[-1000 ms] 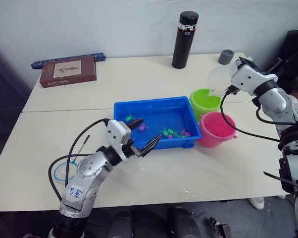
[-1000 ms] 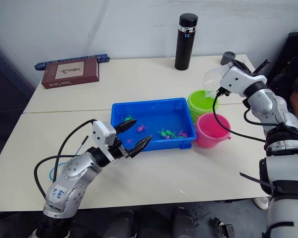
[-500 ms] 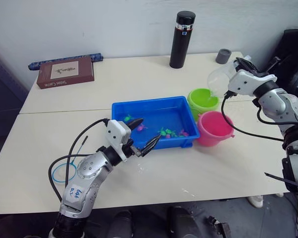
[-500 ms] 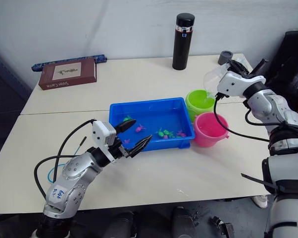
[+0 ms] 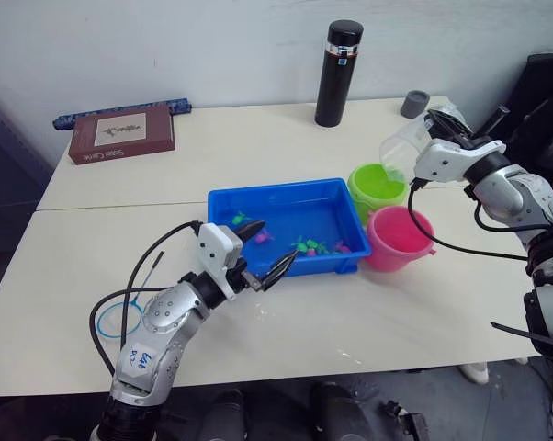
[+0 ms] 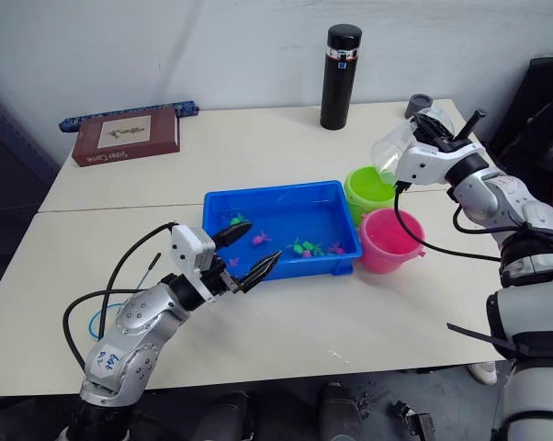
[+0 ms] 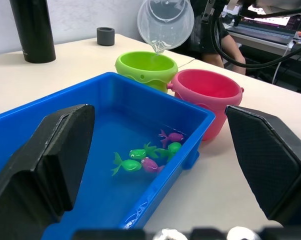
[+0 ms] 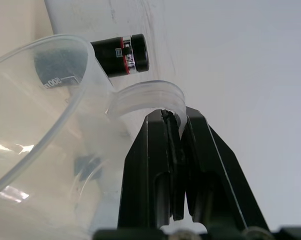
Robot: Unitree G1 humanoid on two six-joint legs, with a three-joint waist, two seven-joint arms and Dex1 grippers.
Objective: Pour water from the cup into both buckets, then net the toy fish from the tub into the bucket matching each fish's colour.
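Note:
My right gripper is shut on the handle tab of the clear cup. The cup is tipped on its side, with its lip just above the lime green bucket. The pink bucket stands right in front of the green one, against the right end of the blue tub. Several small pink and green toy fish lie in the tub's water, most near its right front corner. My left gripper hangs open over the tub's near left corner, holding nothing.
A tall black flask and a small grey cup stand at the back of the table. A brown book lies at the back left. A blue wire hoop lies beside my left arm. A person sits beyond the table's right end.
The right wrist has turned and carried the cup a little to the left, tipping it further over the green bucket. The left arm has stayed put.

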